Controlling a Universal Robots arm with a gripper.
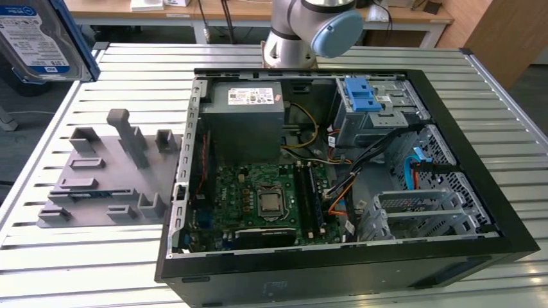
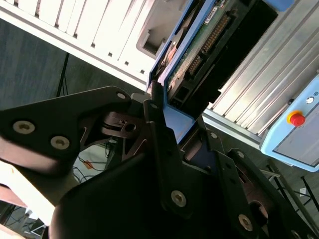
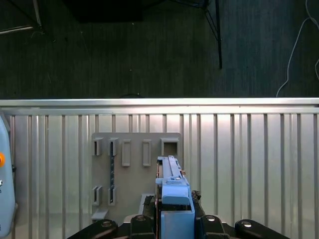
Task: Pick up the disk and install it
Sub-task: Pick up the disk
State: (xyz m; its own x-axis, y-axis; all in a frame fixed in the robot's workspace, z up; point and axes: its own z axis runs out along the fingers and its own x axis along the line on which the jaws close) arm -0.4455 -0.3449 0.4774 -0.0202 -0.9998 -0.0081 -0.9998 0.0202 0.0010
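Disk (image 1: 38, 38): blue-framed, clamped on edge in the closed pincer (image 3: 175, 211). Held aloft above the grey slotted rack (image 3: 134, 189) on the worktop (image 3: 249, 159), at ten o'clock from the open computer case (image 1: 342, 269).

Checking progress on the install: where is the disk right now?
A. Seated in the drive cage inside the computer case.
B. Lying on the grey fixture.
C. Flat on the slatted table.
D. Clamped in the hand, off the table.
D: in the first wrist view the hand is shut on the disk, which is raised above the grey fixture.
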